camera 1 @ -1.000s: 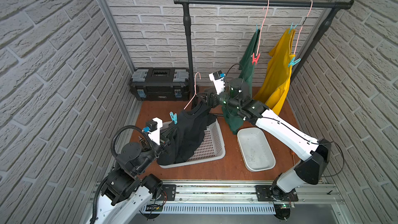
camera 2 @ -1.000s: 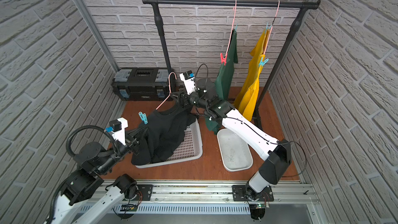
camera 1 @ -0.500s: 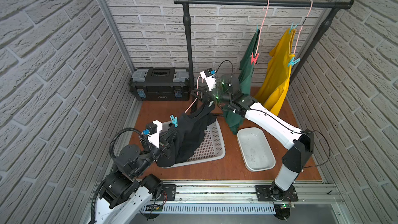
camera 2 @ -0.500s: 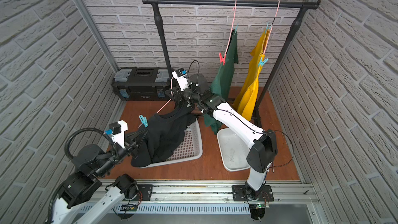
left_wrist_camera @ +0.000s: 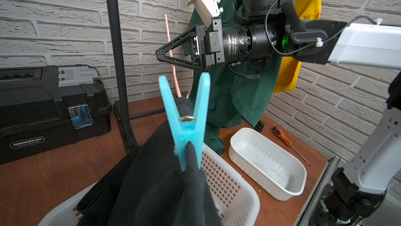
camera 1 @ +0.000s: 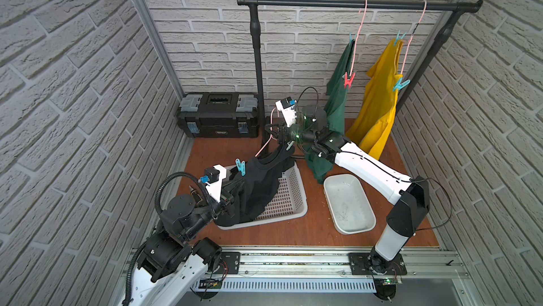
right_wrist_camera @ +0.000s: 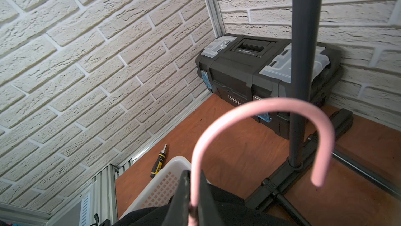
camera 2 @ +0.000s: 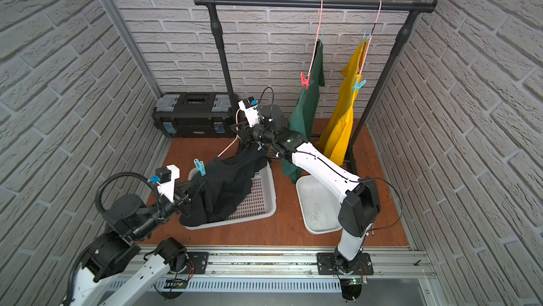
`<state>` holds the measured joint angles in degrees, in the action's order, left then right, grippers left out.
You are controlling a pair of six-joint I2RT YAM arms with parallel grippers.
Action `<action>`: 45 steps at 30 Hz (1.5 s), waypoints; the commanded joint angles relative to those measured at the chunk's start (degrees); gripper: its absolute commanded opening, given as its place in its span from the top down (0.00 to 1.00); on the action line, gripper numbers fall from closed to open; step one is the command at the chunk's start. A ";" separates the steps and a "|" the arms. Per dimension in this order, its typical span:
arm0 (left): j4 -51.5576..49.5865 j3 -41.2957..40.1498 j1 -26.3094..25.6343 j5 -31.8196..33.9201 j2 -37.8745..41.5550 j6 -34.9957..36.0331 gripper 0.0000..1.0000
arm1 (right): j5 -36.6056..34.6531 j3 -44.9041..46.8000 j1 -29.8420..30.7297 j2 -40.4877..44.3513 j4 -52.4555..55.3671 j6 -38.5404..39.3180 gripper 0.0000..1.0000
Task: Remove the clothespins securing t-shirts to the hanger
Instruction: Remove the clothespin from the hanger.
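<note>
The right gripper point(left_wrist_camera: 160, 55) points left; its fingers are closed on the neck of the pink hanger point(right_wrist_camera: 271, 102), just below the hook; in the right wrist view one finger point(right_wrist_camera: 184, 192) lies on each side of the pink wire. The hanger is off the rail point(camera 1: 352, 3) and held over the far edge of the white basket point(camera 1: 296, 178).

The left gripper point(camera 2: 201, 184) has its fingers closed, tips sunk in the cloth of the black t-shirt point(camera 2: 226, 184) at its left shoulder, on the near side of the teal clothespin point(camera 2: 199, 167). That clothespin stands upright, handles spread upward, clamped on the black cloth. The black t-shirt spans from one gripper to the other; its lower part lies in the basket, left of centre on the floor. A second teal clothespin point(camera 1: 290, 144) shows just beside the right gripper; its hold is too small to tell.

The green t-shirt point(camera 1: 338, 95) hangs from the rail, right of centre at the far side; the red clothespin point(camera 1: 349, 79) sits on its near shoulder and the top teal clothespin point(camera 1: 351, 37) on its far shoulder. The yellow t-shirt point(camera 1: 379, 107) hangs further right; it carries the upper teal clothespin point(camera 1: 399, 38) and the lower teal clothespin point(camera 1: 400, 84).

The white tub point(camera 1: 349, 201) stands on the floor just right of the basket, under the right arm; the toolbox point(camera 1: 217, 114) stands far left against the wall.
</note>
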<state>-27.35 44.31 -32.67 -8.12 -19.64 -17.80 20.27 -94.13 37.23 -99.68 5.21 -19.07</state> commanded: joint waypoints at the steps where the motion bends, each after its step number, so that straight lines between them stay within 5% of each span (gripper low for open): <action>1: 1.85 2.49 0.30 -0.43 -0.30 1.43 0.91 | -1.55 1.33 0.33 3.25 -2.54 1.23 0.97; 11: -5.43 6.92 0.27 0.70 0.25 1.99 0.19 | -3.04 2.24 0.41 2.66 -2.39 1.33 0.98; 16: -7.54 9.26 0.30 1.25 -1.35 2.07 0.04 | -2.96 2.11 0.54 1.94 -2.41 0.90 0.97; 30: -9.30 14.47 0.29 3.41 -13.75 9.92 0.03 | -0.55 1.60 0.91 1.24 -1.90 1.60 0.97; 45: -8.71 16.32 0.32 2.48 -16.37 13.76 0.27 | 0.55 3.09 1.10 1.50 -2.58 1.71 0.98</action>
<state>-37.58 59.00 -32.67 -5.41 -35.46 -6.22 19.51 -91.55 37.98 -98.83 5.61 -17.58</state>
